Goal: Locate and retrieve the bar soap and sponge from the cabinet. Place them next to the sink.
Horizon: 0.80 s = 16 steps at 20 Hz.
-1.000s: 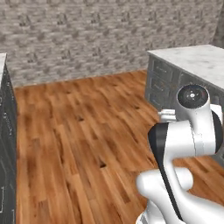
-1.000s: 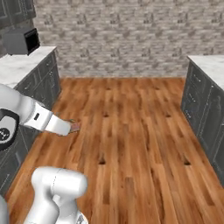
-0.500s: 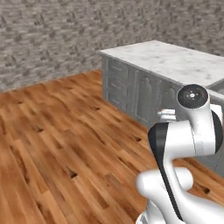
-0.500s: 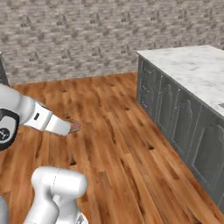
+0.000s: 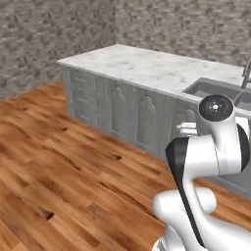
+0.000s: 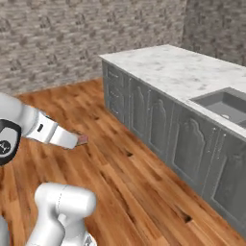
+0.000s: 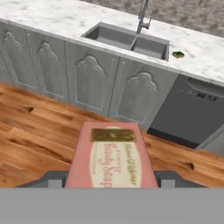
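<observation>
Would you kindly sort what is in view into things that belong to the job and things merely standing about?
Belonging to the job:
- pink boxed bar soap, held between the gripper fingers
- small yellow-and-green sponge, lying on the counter beside the sink
- grey double-basin sink

Merely standing about:
- dark dishwasher front
- carved grey base cabinets

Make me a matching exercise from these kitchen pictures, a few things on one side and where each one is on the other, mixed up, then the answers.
Things:
1. bar soap
2. sponge
3. faucet
4. dishwasher

Places:
A. on the counter beside the sink
B. between the fingers of the hand
C. under the counter, beside the grey cabinet doors
D. behind the two basins

Pairs: 1-B, 2-A, 3-D, 4-C
</observation>
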Tool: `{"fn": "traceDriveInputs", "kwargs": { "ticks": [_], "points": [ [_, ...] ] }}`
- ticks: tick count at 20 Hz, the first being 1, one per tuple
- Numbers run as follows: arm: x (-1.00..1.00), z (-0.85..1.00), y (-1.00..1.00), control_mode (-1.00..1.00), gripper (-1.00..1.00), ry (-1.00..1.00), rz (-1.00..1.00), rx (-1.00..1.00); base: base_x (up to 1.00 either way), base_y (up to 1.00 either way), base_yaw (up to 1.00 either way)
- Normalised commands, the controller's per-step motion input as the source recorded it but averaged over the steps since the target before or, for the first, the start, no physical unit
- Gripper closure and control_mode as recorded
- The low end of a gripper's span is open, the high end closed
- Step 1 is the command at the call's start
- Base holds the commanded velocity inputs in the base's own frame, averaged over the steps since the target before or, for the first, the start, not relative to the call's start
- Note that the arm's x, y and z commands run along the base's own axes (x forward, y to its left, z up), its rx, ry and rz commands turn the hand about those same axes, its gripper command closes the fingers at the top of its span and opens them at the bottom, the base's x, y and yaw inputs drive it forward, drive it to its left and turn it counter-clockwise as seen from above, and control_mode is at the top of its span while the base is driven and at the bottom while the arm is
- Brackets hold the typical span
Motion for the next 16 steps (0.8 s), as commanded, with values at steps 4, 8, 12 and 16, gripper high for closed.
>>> {"fn": "traceDriveInputs", "kwargs": {
  "ticks": [4, 8, 12, 16],
  "points": [
    [0.0, 0.0, 0.0, 1.0, 1.0, 0.0, 0.0, 0.0, 0.0, -0.07, -0.46],
    [0.0, 0.0, 0.0, 1.0, 1.0, 0.0, 0.0, 0.0, 0.0, -0.02, -0.47],
    [0.0, 0.0, 0.0, 1.0, 1.0, 0.0, 0.0, 0.0, 0.0, -0.02, -0.47],
    [0.0, 0.0, 0.0, 1.0, 1.0, 0.0, 0.0, 0.0, 0.0, -0.01, -0.47]
  ]
}}
